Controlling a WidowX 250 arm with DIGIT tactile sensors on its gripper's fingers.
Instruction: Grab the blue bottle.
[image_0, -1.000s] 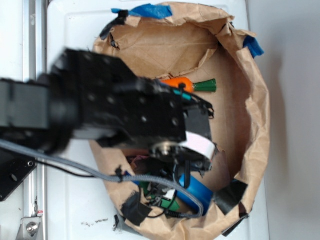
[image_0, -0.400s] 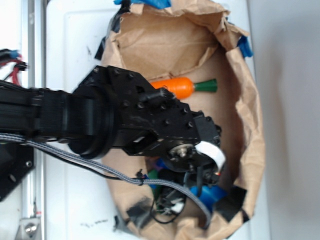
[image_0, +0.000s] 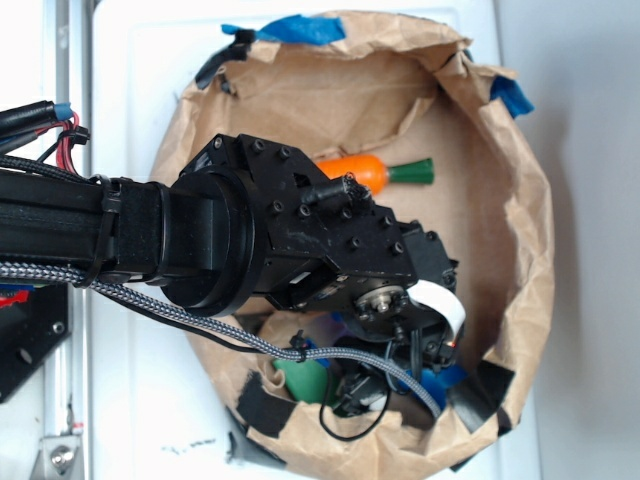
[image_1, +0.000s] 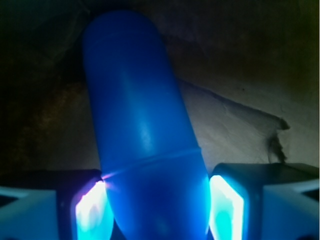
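Note:
The blue bottle (image_1: 142, 140) fills the wrist view, a smooth bright blue body lying lengthwise on brown paper between my two fingers. Both lit pads (image_1: 92, 212) press against its sides, so my gripper (image_1: 157, 212) is shut on it. From the exterior view only a small blue patch of the bottle (image_0: 440, 384) shows under my gripper (image_0: 415, 352), low in the paper nest. The rest of the bottle is hidden by the black wrist.
An orange carrot with a green top (image_0: 362, 172) lies behind the arm. A green piece (image_0: 300, 380) sits left of the gripper. The crumpled brown paper wall (image_0: 525, 230) rings everything, with blue tape (image_0: 290, 28) and black tape (image_0: 482, 388) on its rim.
The wrist has shifted slightly right and lower over the bottle, which now shows far less blue. The paper wall has spread wider on the left and right.

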